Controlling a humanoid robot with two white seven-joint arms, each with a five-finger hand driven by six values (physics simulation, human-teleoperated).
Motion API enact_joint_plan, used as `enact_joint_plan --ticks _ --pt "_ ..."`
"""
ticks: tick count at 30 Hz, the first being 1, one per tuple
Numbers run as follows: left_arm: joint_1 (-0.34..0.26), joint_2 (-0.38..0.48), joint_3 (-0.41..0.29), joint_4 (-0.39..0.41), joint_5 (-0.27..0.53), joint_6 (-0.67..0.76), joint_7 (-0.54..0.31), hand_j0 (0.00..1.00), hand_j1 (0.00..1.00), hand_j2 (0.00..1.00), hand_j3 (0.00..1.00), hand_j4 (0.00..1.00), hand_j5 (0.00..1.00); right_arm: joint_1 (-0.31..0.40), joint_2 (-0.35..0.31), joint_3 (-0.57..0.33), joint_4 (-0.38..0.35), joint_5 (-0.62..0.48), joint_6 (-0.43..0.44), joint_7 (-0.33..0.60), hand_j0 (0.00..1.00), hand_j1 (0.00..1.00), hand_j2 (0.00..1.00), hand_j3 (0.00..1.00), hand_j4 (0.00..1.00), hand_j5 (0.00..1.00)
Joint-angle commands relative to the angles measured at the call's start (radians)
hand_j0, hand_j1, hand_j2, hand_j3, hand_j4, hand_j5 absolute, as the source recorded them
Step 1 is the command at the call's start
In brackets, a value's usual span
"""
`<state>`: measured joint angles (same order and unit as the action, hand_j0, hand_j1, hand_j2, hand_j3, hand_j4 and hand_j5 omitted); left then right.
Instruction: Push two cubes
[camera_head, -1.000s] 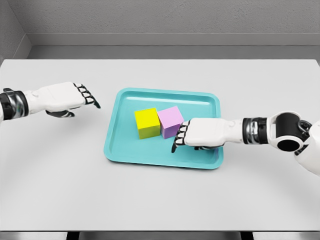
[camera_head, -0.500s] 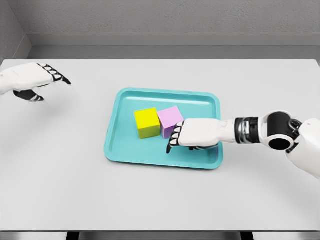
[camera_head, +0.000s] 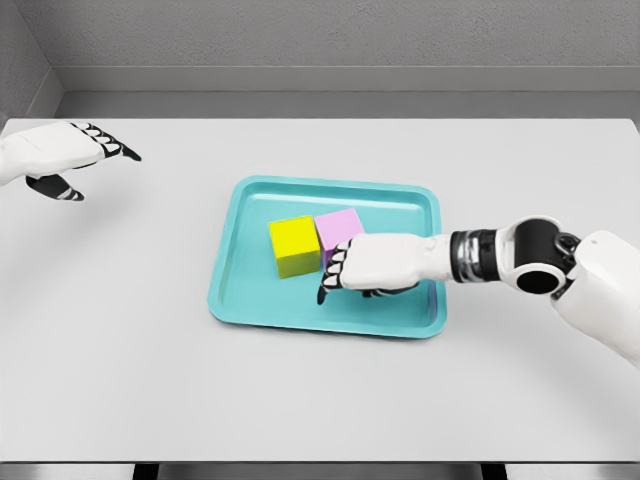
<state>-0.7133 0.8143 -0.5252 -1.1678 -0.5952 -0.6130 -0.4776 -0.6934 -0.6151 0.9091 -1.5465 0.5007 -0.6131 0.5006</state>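
1. Right hand (camera_head: 365, 268), fingers extended and together, lies in the teal tray (camera_head: 400, 197), touching the pink cube (camera_head: 340, 228).
2. Yellow cube (camera_head: 294, 245) sits beside the pink cube.
3. Left hand (camera_head: 55, 155) hovers at far left, fingers extended, holding nothing.

I am reaching my right hand (camera_head: 352, 266) in from the right, arm stretched low, fingers extended together. I am holding my left hand (camera_head: 62, 155) raised at far left, fingers relaxed.
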Motion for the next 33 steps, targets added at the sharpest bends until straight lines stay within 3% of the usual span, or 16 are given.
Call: enact_joint_plan --ticks 1,21,28,33 --pt "0.0 0.0 0.001 0.0 0.005 0.002 0.0 0.93 0.93 0.93 0.93 0.93 0.93 0.0 0.009 0.007 0.008 -0.005 0.002 0.0 0.72 0.72 0.72 0.72 0.72 0.72" --pt "-0.002 0.002 0.002 0.0 0.005 0.002 0.0 0.93 0.93 0.93 0.93 0.93 0.93 -0.011 0.02 0.008 0.011 0.016 0.002 0.001 0.72 0.72 0.72 0.72 0.72 0.72" --pt "-0.002 0.002 0.002 0.0 0.006 0.002 0.0 0.94 0.94 0.94 0.94 0.94 0.94 -0.003 -0.091 -0.007 -0.089 0.001 0.002 -0.002 0.72 0.72 0.72 0.72 0.72 0.72" --pt "-0.002 0.002 0.001 0.0 0.006 0.002 0.0 0.94 0.94 0.94 0.94 0.94 0.94 -0.003 -0.164 -0.059 -0.106 -0.013 0.002 -0.002 0.72 0.72 0.72 0.72 0.72 0.72"
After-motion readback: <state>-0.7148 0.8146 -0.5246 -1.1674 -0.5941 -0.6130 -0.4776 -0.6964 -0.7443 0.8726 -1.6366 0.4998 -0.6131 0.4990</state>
